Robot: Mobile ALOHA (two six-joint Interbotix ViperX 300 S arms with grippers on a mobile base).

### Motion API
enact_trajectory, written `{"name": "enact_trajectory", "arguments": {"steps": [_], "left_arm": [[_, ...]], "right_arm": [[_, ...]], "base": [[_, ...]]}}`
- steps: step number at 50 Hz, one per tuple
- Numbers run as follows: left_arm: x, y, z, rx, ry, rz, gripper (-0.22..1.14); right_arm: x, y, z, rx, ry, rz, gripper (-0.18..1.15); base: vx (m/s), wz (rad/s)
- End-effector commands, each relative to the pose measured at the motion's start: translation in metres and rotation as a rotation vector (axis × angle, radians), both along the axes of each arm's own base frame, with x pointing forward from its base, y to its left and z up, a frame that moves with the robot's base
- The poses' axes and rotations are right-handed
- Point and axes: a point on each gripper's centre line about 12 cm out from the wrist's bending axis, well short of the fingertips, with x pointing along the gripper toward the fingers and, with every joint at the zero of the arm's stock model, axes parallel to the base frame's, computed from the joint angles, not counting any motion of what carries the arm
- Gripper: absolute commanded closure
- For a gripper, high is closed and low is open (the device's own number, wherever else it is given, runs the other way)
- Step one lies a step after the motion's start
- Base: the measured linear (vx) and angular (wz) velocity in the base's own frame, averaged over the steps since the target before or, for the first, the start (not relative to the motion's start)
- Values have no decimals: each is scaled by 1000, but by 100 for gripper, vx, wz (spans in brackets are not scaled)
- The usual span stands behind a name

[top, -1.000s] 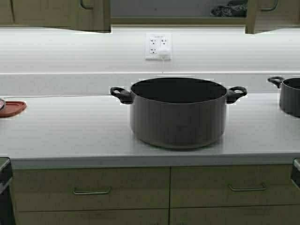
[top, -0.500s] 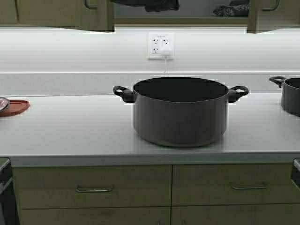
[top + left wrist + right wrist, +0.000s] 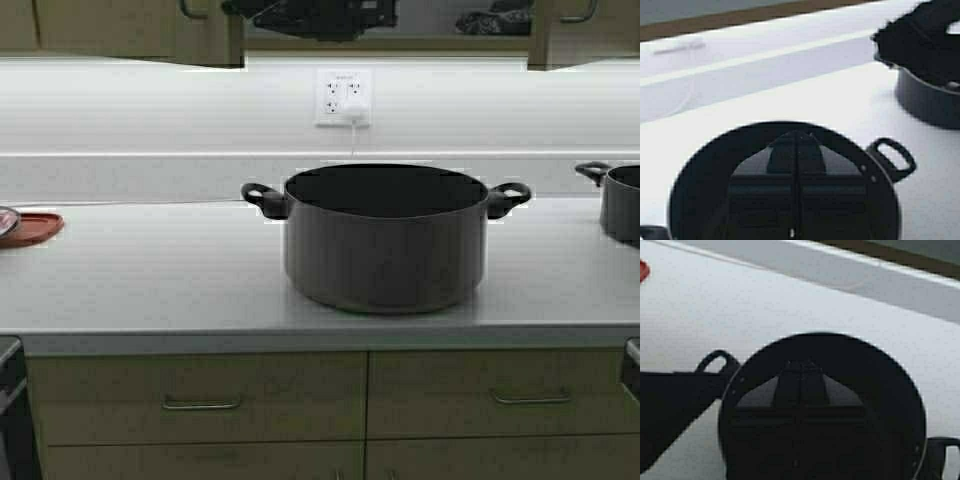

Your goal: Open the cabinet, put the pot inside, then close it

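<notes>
Cabinet point(image 3: 205, 30) doors stood open; pot point(image 3: 385, 240) sat ungrasped on worktop point(image 3: 150, 280). Left end effector point(image 3: 796, 145) and right end effector point(image 3: 801, 371) were held pinched together, empty, above it. Next judged: both opened, lowered to loop handles.

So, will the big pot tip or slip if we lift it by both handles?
The pot looks wide and flat-based, so tipping seems unlikely. Its loop handles sit opposite, favouring a balanced two-arm lift. It is probably rigid and rather heavy; smooth walls may slide on the countertop.

My countertop point(image 3: 150, 280) is pale and carries three things — the pot point(image 3: 385, 240) upright at centre, a smaller dark pot point(image 3: 620, 203) cut by the right edge, and a red board point(image 3: 28, 227) at far left.
</notes>
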Motion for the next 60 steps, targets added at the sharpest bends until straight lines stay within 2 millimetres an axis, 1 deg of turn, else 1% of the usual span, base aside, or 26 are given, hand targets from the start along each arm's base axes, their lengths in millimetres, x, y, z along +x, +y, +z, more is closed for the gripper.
{"name": "enact_trajectory", "arguments": {"steps": [1,4,8,13,17,21,26,28,31,35,39,42,44,47,49,52,55,56,60], "left_arm": [[11,20,13,-14,-24,46,89],[9,31,10,-6,-15,63,89],[5,43,7,4,-3,78,89],[-4,56,8,9,-1,91,89],[-12,62,12,12,-10,90,89],[-23,63,19,3,-21,72,89],[-41,59,26,-14,-27,37,88],[-48,58,27,-21,-27,26,88],[-59,54,26,-30,-30,6,83],[-77,49,22,-48,-20,-29,69],[-95,44,13,-60,-12,-70,47],[-105,43,3,-77,2,-86,31],[-112,44,-4,-98,14,-91,20],[-118,48,-16,-141,43,-79,6],[-122,54,-26,-175,63,-66,-1],[-127,62,-42,-222,86,-47,-6],[-133,70,-58,-279,101,-33,-6],[-135,72,-63,-300,104,-30,-6],[-143,80,-82,-390,118,-36,-6]], "right_arm": [[3,-20,9,9,-27,-50,91],[1,-32,9,9,-27,-78,91],[-6,-48,10,11,-29,-111,91],[-20,-60,14,14,-41,-131,91],[-29,-62,20,21,-60,-130,91],[-39,-62,28,33,-80,-124,91],[-50,-57,25,63,-63,-109,87],[-54,-55,22,84,-52,-109,82],[-61,-50,17,125,-24,-102,70],[-73,-43,11,214,26,-104,46],[-85,-38,4,317,68,-119,20],[-96,-36,-4,377,75,-129,4],[-104,-34,-10,414,62,-134,-1],[-116,-34,-24,470,37,-147,-2],[-126,-34,-35,505,15,-157,-2],[-137,-40,-53,565,-20,-188,-1],[-147,-49,-72,624,-38,-226,-1],[-152,-53,-81,653,-38,-241,-2],[-162,-58,-103,709,-2,-259,-1]], "base": [[1,0],[1,0],[1,0],[1,0],[1,-1],[1,-1],[0,0],[0,0],[0,0],[0,0],[0,0],[0,0],[0,0],[0,0],[0,0],[0,0],[0,0],[0,0],[0,0]]}}
